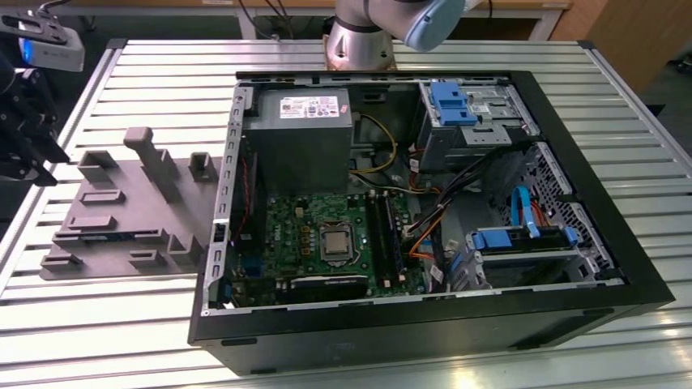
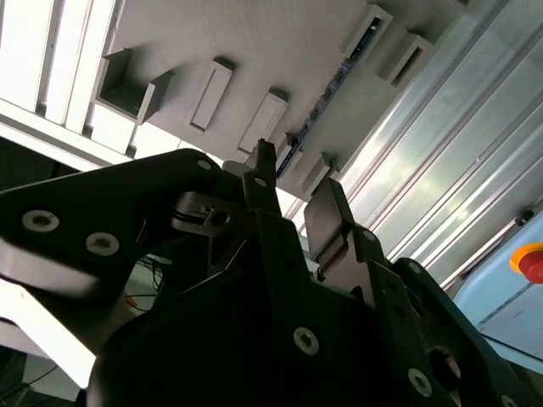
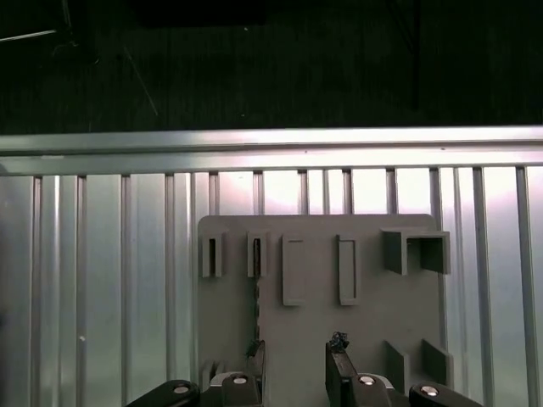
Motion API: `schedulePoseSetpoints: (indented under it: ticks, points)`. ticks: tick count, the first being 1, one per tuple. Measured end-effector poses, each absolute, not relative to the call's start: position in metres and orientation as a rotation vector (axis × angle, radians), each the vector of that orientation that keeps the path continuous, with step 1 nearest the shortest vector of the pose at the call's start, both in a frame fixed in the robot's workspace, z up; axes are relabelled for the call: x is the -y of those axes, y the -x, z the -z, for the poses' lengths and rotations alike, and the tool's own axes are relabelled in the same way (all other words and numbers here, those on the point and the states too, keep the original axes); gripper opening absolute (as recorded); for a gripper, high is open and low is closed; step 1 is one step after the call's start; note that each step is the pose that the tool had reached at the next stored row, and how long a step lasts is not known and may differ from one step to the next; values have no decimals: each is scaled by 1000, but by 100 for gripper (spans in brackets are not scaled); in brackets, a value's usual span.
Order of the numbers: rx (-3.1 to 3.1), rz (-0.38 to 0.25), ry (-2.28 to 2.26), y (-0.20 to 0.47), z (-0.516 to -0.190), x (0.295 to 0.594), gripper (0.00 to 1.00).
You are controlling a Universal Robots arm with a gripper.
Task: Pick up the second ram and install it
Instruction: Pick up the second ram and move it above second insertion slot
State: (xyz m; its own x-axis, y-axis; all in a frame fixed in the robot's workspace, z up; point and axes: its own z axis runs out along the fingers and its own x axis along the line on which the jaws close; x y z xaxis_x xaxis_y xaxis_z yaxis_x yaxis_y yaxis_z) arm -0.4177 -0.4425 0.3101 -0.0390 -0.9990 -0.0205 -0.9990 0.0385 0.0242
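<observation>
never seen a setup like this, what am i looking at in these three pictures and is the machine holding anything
This is one robot arm standing at a slatted metal table, with a two-fingered gripper at its end. The exterior view comes from a camera off the arm and takes in the whole bench. It shows an open computer case with its motherboard exposed. To the exterior view's left is a grey fixture plate with raised blocks. Both wrist views come from cameras riding on the arm, so they look past the black fingers at that plate. The second ram, a thin dark stick, sits on edge in the plate. The gripper is open near the plate and holds nothing.
</observation>
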Motion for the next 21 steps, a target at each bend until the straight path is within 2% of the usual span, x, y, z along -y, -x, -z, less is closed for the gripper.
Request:
schedulePoseSetpoints:
  ticks: [21]
  points:
    - [2262, 50, -2176, 418, -301, 443, 42]
